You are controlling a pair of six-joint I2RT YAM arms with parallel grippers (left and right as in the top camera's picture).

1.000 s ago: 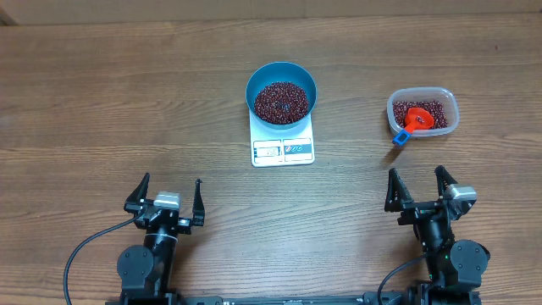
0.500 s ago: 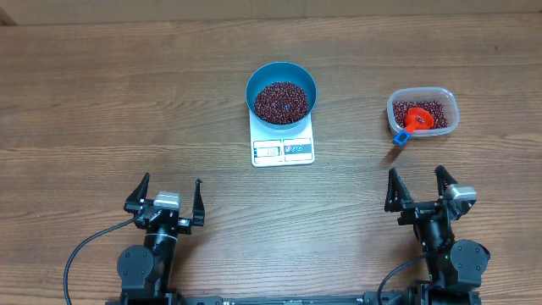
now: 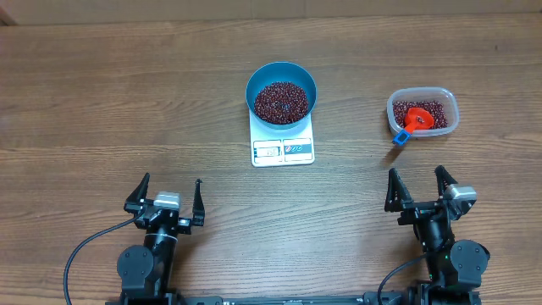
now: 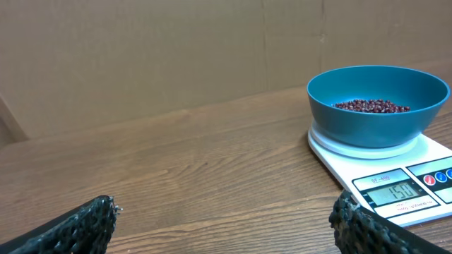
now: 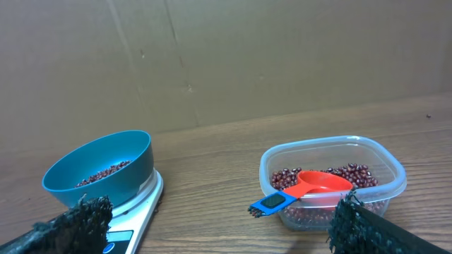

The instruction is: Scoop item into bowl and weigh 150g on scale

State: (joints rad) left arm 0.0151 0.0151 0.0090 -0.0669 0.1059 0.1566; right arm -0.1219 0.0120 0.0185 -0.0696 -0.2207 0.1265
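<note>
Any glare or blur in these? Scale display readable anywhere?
Overhead: even soft light, no glare; scale display too small to read. Left wrist: display sharp, reads 150; fingertips dark, cropped at bottom. Right wrist: tub and scoop crisp, fingertips likewise cropped.

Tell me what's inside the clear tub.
Dark red beans and a red scoop lying on them, its blue handle sticking over the tub rim. Beans under the scoop are hidden.
</note>
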